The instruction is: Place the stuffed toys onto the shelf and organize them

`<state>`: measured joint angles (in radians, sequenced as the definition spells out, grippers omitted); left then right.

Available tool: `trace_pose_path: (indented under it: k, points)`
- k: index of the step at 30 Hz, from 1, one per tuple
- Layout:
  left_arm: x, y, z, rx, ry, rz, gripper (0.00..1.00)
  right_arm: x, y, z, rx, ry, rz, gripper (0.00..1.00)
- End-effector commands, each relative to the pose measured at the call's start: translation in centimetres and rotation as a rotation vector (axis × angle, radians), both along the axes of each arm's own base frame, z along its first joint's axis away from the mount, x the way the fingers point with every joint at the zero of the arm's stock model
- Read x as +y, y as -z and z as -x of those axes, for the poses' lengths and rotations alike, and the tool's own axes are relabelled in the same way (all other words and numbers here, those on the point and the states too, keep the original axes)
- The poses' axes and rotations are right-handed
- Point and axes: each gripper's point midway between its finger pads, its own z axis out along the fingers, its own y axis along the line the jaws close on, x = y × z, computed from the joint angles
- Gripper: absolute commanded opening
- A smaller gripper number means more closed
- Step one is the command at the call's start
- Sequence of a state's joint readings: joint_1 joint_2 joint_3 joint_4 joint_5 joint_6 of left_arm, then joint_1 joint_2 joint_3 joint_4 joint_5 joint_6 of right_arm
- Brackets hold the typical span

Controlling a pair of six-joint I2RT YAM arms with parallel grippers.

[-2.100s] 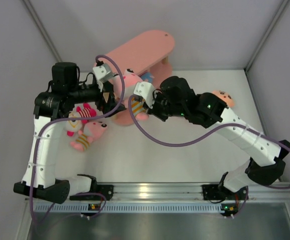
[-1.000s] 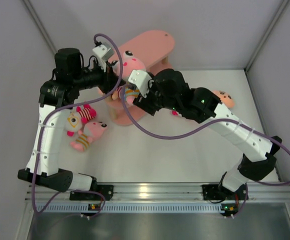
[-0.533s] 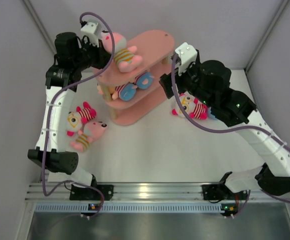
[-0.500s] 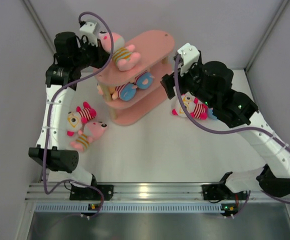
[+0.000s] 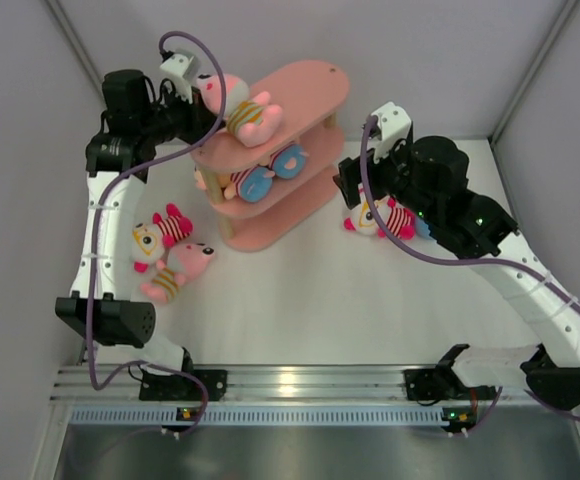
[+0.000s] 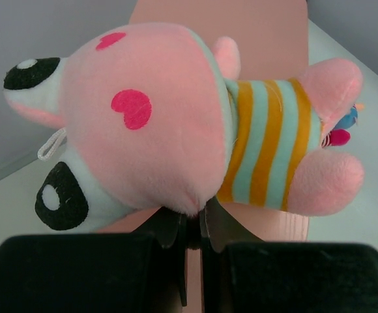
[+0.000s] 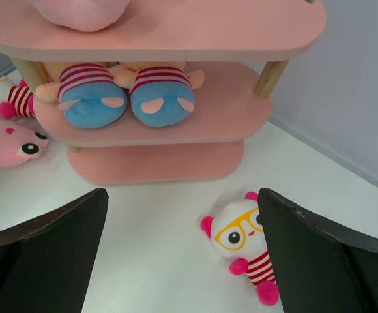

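Note:
The pink shelf (image 5: pixel 305 85) stands at the back. A pink stuffed toy (image 5: pixel 238 104) with a yellow-striped body lies over the left end of its top board. My left gripper (image 5: pixel 204 100) is shut on the fur of that toy's head (image 6: pixel 150 117), jaws (image 6: pixel 192 225) pinched together. Two toys with round blue bottoms lie on the middle board (image 7: pixel 127 94). My right gripper (image 5: pixel 358 195) is open and holds nothing, hovering over a white toy with yellow glasses (image 7: pixel 238 236) on the table, right of the shelf (image 7: pixel 176 32).
Two more toys lie on the table left of the shelf: a white one with red stripes (image 5: pixel 160 232) and a pink one (image 5: pixel 177 268). Grey walls close in the back and both sides. The shelf's right end (image 5: pixel 320 75) carries nothing.
My left arm took hold of the pink toy. My right gripper let go of the pink toy, opened and drew back to the right.

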<state>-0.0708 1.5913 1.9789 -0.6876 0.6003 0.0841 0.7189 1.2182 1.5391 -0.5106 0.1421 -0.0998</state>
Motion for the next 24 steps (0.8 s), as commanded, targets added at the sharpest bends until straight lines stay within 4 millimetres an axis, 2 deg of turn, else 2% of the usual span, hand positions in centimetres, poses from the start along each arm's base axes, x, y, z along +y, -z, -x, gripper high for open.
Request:
trace_pose_path:
  k: [1,7,12,13,14,18,20,24]
  points:
    - [-0.6,0.8,3.4,0.042,0.079,-0.022,0.00,-0.5,-2.3,0.7,-0.048,-0.010,-0.080,0.98]
    - [-0.8,2.6,4.7,0.097,0.125,-0.052,0.00,-0.4,-1.8,0.7,-0.038,-0.015,-0.075,0.98]
    - [0.1,2.8,3.7,0.095,0.064,-0.078,0.01,-0.5,-1.2,0.8,-0.027,-0.009,-0.071,0.99]
    - [0.4,2.8,3.3,0.093,0.043,-0.086,0.09,-0.6,-1.1,0.9,-0.026,-0.007,-0.072,0.99]
    - [0.6,2.6,3.1,0.089,0.031,-0.090,0.26,-0.6,-0.9,0.9,-0.022,-0.008,-0.068,0.99]
    - [0.7,1.5,3.4,0.063,0.016,-0.085,0.55,-0.7,-0.3,1.0,-0.018,-0.008,-0.065,1.00]
    - [0.9,1.2,3.4,0.057,0.007,-0.087,0.64,-0.7,0.1,0.9,-0.012,-0.005,-0.060,1.00]
    - [1.6,0.3,3.0,0.029,-0.042,-0.105,0.69,-1.3,0.5,0.9,0.002,0.023,-0.070,0.99]
